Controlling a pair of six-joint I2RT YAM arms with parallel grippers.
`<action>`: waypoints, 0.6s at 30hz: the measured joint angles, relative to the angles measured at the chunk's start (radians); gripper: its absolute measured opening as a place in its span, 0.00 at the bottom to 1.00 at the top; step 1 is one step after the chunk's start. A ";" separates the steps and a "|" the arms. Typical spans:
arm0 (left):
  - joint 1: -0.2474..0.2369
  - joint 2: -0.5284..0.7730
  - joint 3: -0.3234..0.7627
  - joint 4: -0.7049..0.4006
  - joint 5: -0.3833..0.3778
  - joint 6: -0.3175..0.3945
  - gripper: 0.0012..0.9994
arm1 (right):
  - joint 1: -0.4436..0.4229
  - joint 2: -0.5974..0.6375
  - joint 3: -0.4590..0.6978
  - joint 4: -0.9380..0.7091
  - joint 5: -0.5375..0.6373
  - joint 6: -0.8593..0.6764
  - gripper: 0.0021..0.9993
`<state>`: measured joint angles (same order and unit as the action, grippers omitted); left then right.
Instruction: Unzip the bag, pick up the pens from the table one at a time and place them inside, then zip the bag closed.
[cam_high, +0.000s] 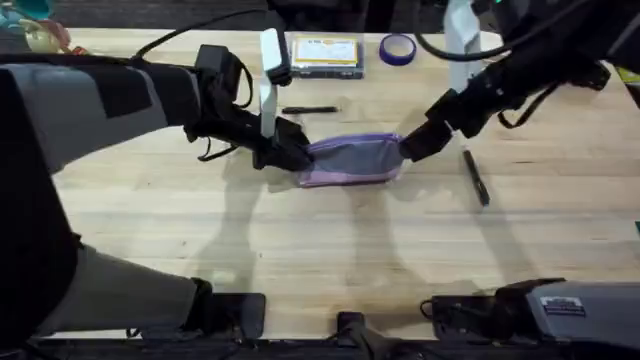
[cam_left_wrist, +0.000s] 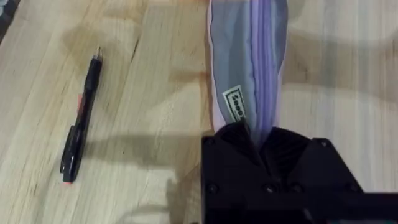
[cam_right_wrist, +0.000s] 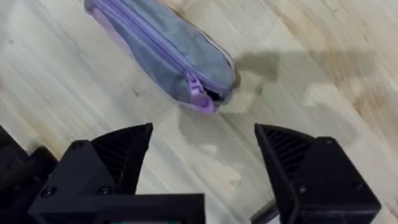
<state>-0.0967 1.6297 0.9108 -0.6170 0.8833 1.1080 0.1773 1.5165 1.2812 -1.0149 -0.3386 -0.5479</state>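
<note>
Two grippers at the bag (cam_high: 350, 159) on my overhead feed, one at each end. Bag lies mid-table (cam_high: 330, 260), zipper up. My left gripper (cam_high: 293, 155) touches its left end; my right gripper (cam_high: 412, 147) sits at its right end. One pen (cam_high: 310, 109) lies beyond the bag, another pen (cam_high: 476, 177) off to the bag's right, past my right gripper.

Left wrist feed now: my left gripper (cam_left_wrist: 258, 144) is pinched closed on the bag's (cam_left_wrist: 249, 56) end, just past its white label (cam_left_wrist: 236, 104). A pen (cam_left_wrist: 81, 115) lies apart from the bag, alongside it.

Right wrist feed: my right gripper (cam_right_wrist: 202, 155) is spread wide, holding nothing. The bag's (cam_right_wrist: 158, 50) lilac zipper pull (cam_right_wrist: 200, 98) sits at the end nearest those fingers, a small gap showing there.
</note>
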 joint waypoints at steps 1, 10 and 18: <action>0.000 0.000 0.000 0.000 0.000 0.000 0.04 | 0.006 0.006 0.000 0.004 0.000 -0.004 1.00; 0.000 0.000 0.000 0.000 0.000 0.000 0.04 | 0.047 0.067 0.000 0.046 -0.001 -0.027 0.92; 0.000 0.000 0.000 0.000 0.000 0.000 0.04 | 0.047 0.082 0.000 0.058 -0.004 -0.037 0.74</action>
<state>-0.0967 1.6299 0.9108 -0.6170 0.8833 1.1080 0.2245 1.5989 1.2812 -0.9573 -0.3423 -0.5846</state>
